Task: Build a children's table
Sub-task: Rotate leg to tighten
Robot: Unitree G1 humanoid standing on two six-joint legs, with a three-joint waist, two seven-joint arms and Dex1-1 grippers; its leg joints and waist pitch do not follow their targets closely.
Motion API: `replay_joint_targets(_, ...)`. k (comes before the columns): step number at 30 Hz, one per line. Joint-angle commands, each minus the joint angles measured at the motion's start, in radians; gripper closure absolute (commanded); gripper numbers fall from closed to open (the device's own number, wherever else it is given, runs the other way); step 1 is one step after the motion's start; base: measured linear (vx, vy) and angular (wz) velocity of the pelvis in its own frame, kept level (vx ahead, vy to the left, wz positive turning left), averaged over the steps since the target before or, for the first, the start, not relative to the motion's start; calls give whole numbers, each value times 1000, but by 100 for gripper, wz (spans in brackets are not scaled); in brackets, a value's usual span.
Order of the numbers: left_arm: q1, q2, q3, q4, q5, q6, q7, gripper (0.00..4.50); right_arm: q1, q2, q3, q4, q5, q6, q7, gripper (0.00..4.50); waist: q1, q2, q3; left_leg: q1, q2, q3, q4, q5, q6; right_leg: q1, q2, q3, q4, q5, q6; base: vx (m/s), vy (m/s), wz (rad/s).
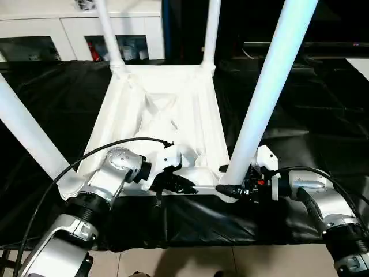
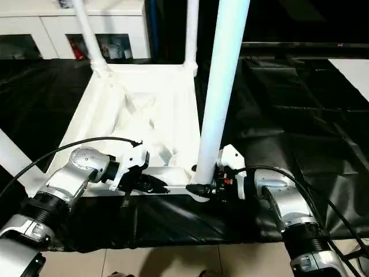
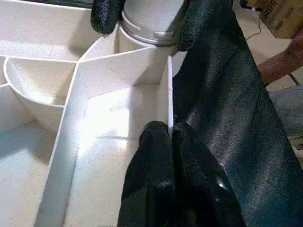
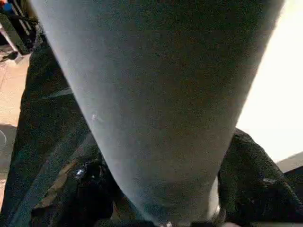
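The children's table lies upside down on a black cloth, its white ribbed tabletop (image 1: 167, 70) facing up. Four white legs stand in the corner sockets: near right (image 1: 271, 86), near left (image 1: 29, 135), far left (image 1: 109, 34), far right (image 1: 211, 29). My left gripper (image 1: 190, 186) is shut on the thin near rim of the tabletop; the left wrist view has the rim pinched between its fingertips (image 3: 156, 135). My right gripper (image 1: 228, 186) is closed around the base of the near right leg (image 4: 156, 94), one black finger (image 4: 90, 189) on each side.
A white cabinet with glass doors (image 1: 57, 34) stands behind the work. The black cloth (image 1: 300, 115) spreads wide to the right and ends near me at tiled floor (image 1: 173, 259). A person's arm (image 3: 279, 66) and a cardboard box (image 3: 284, 19) show beyond the cloth.
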State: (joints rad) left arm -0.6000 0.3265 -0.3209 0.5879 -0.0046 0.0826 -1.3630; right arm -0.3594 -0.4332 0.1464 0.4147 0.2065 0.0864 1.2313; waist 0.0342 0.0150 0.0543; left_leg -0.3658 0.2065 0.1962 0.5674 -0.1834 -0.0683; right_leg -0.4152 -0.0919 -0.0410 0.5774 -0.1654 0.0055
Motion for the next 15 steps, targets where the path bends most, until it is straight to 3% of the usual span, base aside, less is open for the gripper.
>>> replay_joint_targets(1, -6, -26, -2, 21, -12, 15, 24, 450, 38, 40, 15, -29, 40, 45, -14, 198, 3, -7, -51, 6, 23, 0, -61, -217, 81, 50, -33, 26, -58, -201, -263, 0, 0, 0)
replay_joint_targets(4, -4, -47, 4, 20, -2, 30, 81, 450, 76, 66, 12, -72, 41, 70, -77, 200, 5, -11, -51, 5, 23, -1, -62, -208, 82, 52, -33, 25, -58, -191, -260, 0, 0, 0)
replay_joint_targets(5, -3, -53, 6, 21, 0, 33, 95, 450, 81, 73, 10, -77, 37, 69, -96, 201, 6, -7, -49, 6, 22, -1, -64, -231, 75, 50, -35, 24, -63, -240, -252, 0, 0, 0)
replay_joint_targets(7, 1, -97, 19, 19, 11, 62, 192, 450, 116, 137, -10, -129, -4, 79, -270, 201, 2, -8, -42, 8, 21, -3, -70, -280, 50, 43, -38, 27, -77, -344, -219, 0, 0, 0)
replay_joint_targets(8, 6, -118, 21, 14, 18, 74, 233, 450, 125, 170, -23, -143, -24, 106, -355, 201, -2, -6, -41, 11, 18, -8, -74, -314, 28, 41, -38, 25, -82, -428, -190, 0, 0, 0)
replay_joint_targets(9, 12, -142, 21, 7, 23, 91, 272, 450, 128, 206, -39, -146, -46, 125, -443, 201, -9, -10, -38, 6, 13, -14, -79, -339, 8, 44, -36, 22, -87, -503, -153, 0, 0, 0)
replay_joint_targets(10, 16, -155, 20, 3, 24, 100, 287, 450, 128, 223, -48, -145, -55, 130, -484, 201, -9, -10, -38, 6, 13, -14, -79, -339, 8, 44, -36, 22, -87, -503, -153, 0, 0, 0)
replay_joint_targets(12, 29, -202, 18, -13, 27, 124, 341, 450, 130, 284, -71, -148, -55, 153, -583, 201, -19, -11, -34, 22, 10, -20, -78, -411, -6, 27, -39, 20, -109, -644, -90, 0, 0, 0)
replay_joint_targets(13, 31, -217, 13, -14, 32, 130, 359, 450, 128, 306, -75, -146, -65, 156, -627, 201, -21, -11, -35, 23, 10, -20, -79, -415, -3, 26, -38, 20, -111, -645, -84, 0, 0, 0)
replay_joint_targets(15, 32, -250, 5, -14, 49, 137, 411, 450, 122, 355, -75, -132, -97, 156, -728, 201, -29, -2, -40, 20, 9, -19, -81, -410, 2, 26, -35, 20, -111, -610, -83, 0, 0, 0)
